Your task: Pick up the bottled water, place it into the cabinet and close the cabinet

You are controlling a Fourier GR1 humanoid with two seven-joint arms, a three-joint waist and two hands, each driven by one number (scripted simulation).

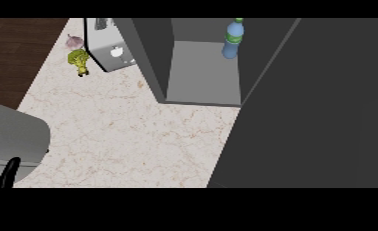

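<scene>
The bottled water (232, 40) stands upright at the back of the open cabinet (203, 75), so only its door (310, 115) needs closing, while the left hand (10, 171) barely shows and I cannot tell its fingers.

The blue plastic water bottle with a green label (232, 40) stands upright inside the open dark grey cabinet (203, 72), at the back right of its floor. The cabinet's wide flat door (310, 120) lies to its right. Left of the cabinet sits a grey box-shaped appliance (111, 45) on the pale marble counter (133, 130). Further left of the cabinet lie a yellow-green broccoli floret (79, 61) and, just behind that, a pinkish garlic bulb (74, 40).
</scene>
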